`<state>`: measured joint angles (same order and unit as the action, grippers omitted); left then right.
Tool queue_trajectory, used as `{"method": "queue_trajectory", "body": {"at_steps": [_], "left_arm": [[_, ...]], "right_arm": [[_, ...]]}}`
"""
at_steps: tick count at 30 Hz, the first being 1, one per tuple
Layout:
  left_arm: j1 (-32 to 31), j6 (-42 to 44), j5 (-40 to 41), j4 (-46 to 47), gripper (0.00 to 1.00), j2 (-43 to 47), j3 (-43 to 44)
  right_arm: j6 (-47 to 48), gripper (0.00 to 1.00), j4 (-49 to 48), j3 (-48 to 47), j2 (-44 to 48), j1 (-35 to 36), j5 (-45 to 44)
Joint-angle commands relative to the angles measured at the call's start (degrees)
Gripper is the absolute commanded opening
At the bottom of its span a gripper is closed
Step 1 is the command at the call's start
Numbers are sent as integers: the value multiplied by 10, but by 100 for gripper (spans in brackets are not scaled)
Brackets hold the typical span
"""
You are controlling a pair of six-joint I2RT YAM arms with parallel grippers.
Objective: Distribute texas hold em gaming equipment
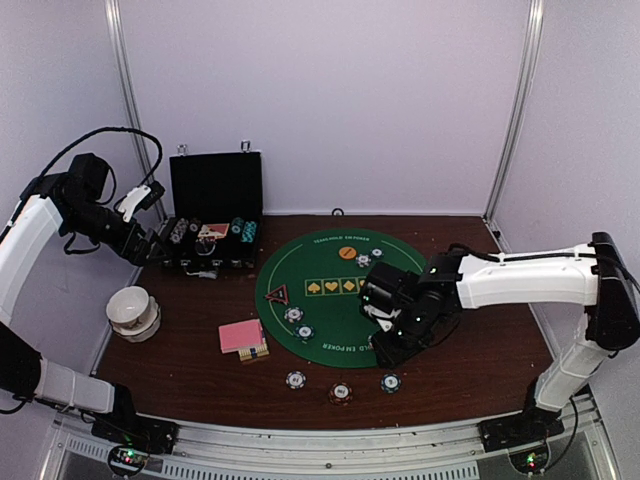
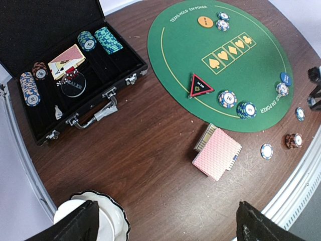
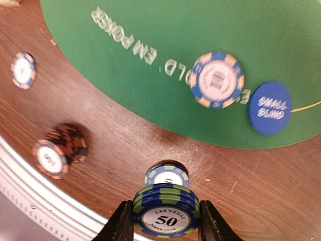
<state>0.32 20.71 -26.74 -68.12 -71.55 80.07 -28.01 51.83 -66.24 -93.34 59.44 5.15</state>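
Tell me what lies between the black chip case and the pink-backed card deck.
Only bare tabletop separates the chip case and the card deck, clearest in the left wrist view.

The whole table [image 1: 200, 375] is taken by a fixed camera set high behind the 2 arm bases [image 1: 135, 435], tilted down and forward. The green mat [image 2: 220, 65] and black chip case [image 2: 30, 30] are viewed obliquely from well above by the left wrist camera. The mat's near edge is shot close by the right wrist camera. The blue button [image 3: 269, 108] is shared by both wrist views.
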Motion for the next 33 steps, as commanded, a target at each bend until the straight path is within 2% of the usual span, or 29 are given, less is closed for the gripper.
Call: {"method": "queue_trajectory", "body": {"at_steps": [1, 6, 12, 19, 30, 33], "left_arm": [[-1, 10, -3, -1, 98, 9, 18], [-1, 11, -1, -1, 98, 8, 17], [-1, 12, -1, -2, 98, 6, 15], [-1, 17, -2, -4, 98, 3, 14], [-1, 19, 0, -9, 98, 6, 11], [-1, 19, 0, -9, 98, 9, 11]], "right_arm": [[24, 6, 57, -56, 36, -35, -48], [45, 6, 57, -66, 31, -124, -73], [49, 6, 1, -46, -21, -205, -66], [48, 6, -67, -43, -98, -225, -53], [49, 6, -108, -29, -131, -253, -53], [52, 11, -108, -25, -138, -253, -36]]}}
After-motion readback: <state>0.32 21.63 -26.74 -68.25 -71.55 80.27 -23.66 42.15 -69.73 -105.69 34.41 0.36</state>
